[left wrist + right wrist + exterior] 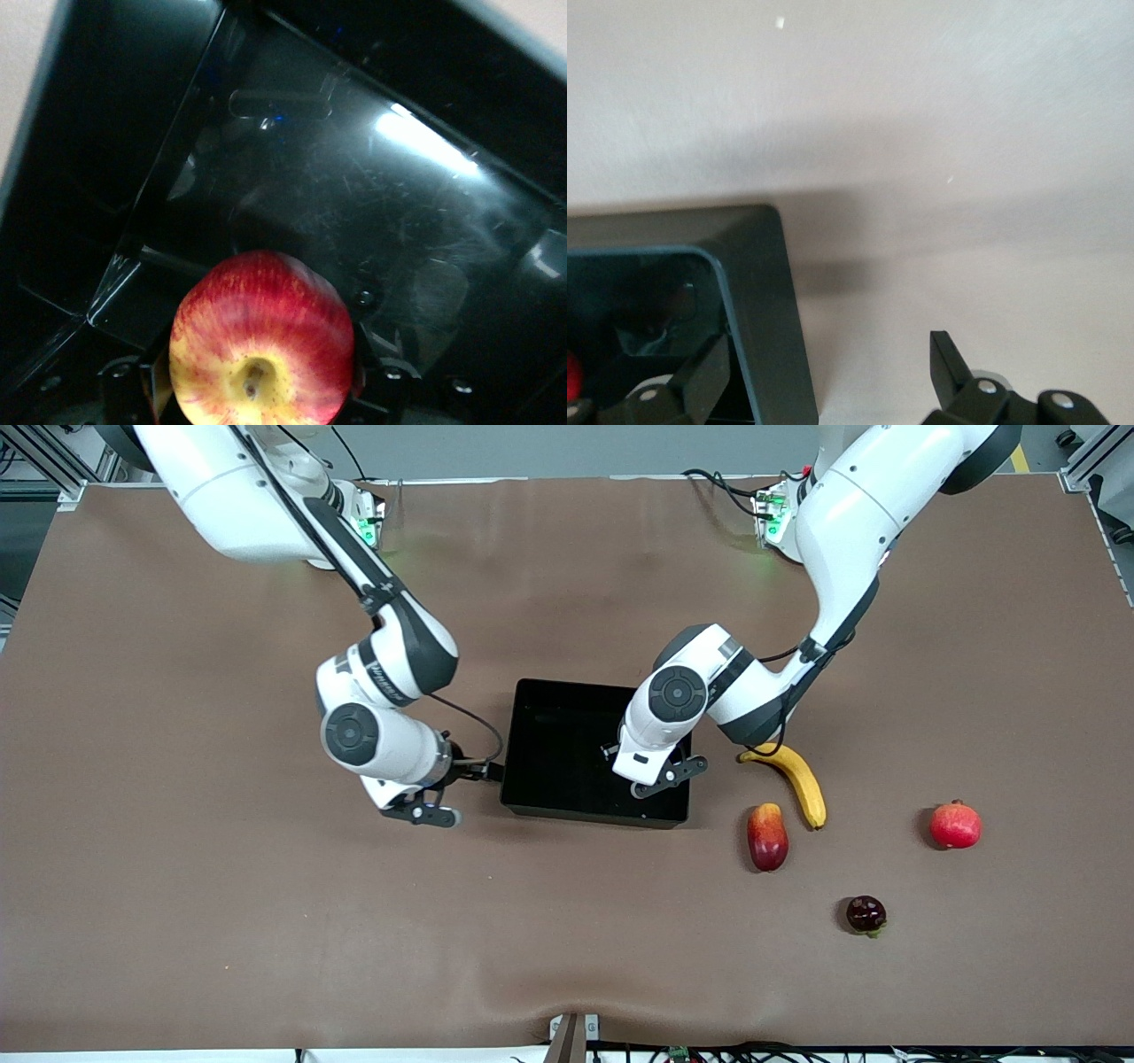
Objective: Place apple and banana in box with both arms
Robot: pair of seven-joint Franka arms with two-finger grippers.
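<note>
The black box (532,779) sits mid-table. My left gripper (660,779) hangs over the inside of the box, at the end toward the left arm. It is shut on the apple (261,341), red with a yellow stem end, which the left wrist view shows above the glossy floor of the box (372,204). The front view hides the apple under the wrist. My right gripper (824,367) is open and straddles the box's wall (766,310) at the right arm's end, one finger inside and one outside. The yellow banana (797,779) lies on the table beside the box, toward the left arm's end.
A red-and-yellow mango-like fruit (767,836) lies next to the banana's tip, nearer the front camera. A pinkish-red round fruit (955,825) sits farther toward the left arm's end. A small dark fruit (866,914) lies nearer the camera still.
</note>
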